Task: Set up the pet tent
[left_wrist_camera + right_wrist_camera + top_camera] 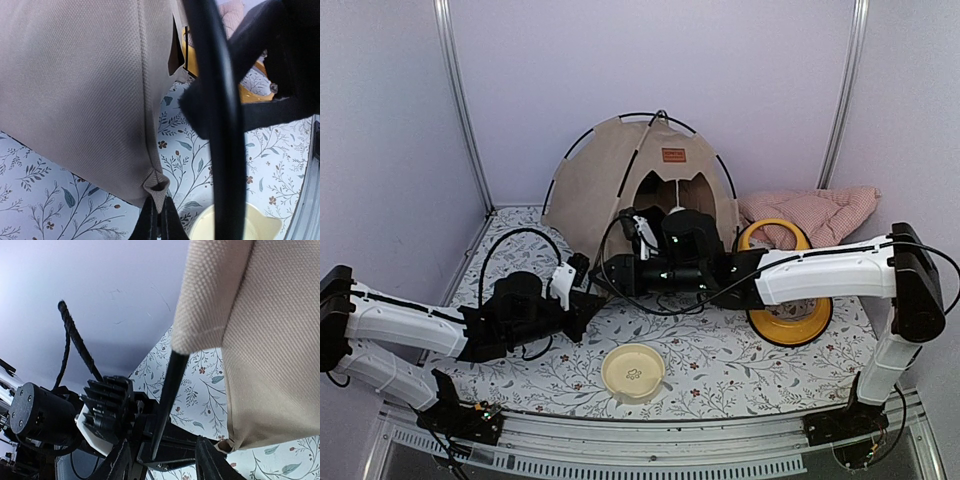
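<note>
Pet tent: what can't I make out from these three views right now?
- Top view: the right arm hides the pet tent's doorway floor.
- Right wrist view: the pole's lower end is lost against black hardware above the fingers; where it ends is unclear.
- Left wrist view: a black cable crosses the doorway side.
- Top view: the label patch's print is too small.

Just beyond both jaws the pet tent (590, 190) blocks the way, right of them the yellow feeder tray (790, 330) and cushion (820, 212) crowd in, while in front of them the desk (740, 365) lies open around a cream bowl (634, 372)
</note>
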Robot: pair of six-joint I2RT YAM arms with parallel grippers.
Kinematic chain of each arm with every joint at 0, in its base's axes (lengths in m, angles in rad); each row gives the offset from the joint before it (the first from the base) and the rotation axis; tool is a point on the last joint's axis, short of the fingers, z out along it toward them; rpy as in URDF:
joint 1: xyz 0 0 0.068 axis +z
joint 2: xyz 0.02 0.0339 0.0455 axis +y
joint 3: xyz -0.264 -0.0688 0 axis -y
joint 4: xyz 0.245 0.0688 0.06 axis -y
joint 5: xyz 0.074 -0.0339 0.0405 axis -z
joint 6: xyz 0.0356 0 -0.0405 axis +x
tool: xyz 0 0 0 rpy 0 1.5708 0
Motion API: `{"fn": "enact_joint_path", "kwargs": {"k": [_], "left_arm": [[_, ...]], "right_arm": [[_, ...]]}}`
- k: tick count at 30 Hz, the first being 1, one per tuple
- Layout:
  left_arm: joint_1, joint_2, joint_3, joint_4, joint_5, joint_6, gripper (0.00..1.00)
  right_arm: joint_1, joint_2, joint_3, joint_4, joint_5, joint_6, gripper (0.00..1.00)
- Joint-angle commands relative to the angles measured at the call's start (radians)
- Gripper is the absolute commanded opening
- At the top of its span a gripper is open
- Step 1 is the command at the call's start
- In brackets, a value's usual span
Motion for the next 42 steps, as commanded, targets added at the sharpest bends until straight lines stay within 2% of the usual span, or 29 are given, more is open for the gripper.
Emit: {"fn": "enact_joint_path", "kwargs": {"k": [1,4,10,12,13,17,27,42], "left_arm": [[0.008,-0.008,0.024,-0.007,0.024,0.0,0.0],[0.008,-0.014,0.024,-0.011,0.026,0.002,0.0],[0.008,-0.02,0.024,-0.008,0.024,0.008,0.0],[0.008,-0.021,0.024,-0.004,0.029,0.009,0.0],[0.008,-0.022,0.022,0.001,0.033,0.013,0.0],[0.008,-0.028,0.015,0.014,0.043,0.026,0.0],[0.008,-0.053,0.017,0.016,0.055,0.065,0.0],[0.007,-0.062,0.035,0.027,0.061,0.098,0.0]], "right_arm": [[0.002,0.049,0.07,0.029,-0.024,-0.012,0.44],[0.002,0.064,0.088,0.026,-0.022,-0.011,0.4],[0.001,0.074,0.091,0.021,-0.022,-0.005,0.23],[0.001,0.075,0.091,0.014,-0.018,-0.003,0.2],[-0.002,0.075,0.092,0.014,-0.018,-0.002,0.13],[-0.035,0.072,0.098,0.015,-0.044,0.013,0.0],[-0.132,0.031,0.147,0.027,-0.112,0.028,0.0],[-0.241,0.014,0.191,0.004,-0.09,-0.018,0.0]]}}
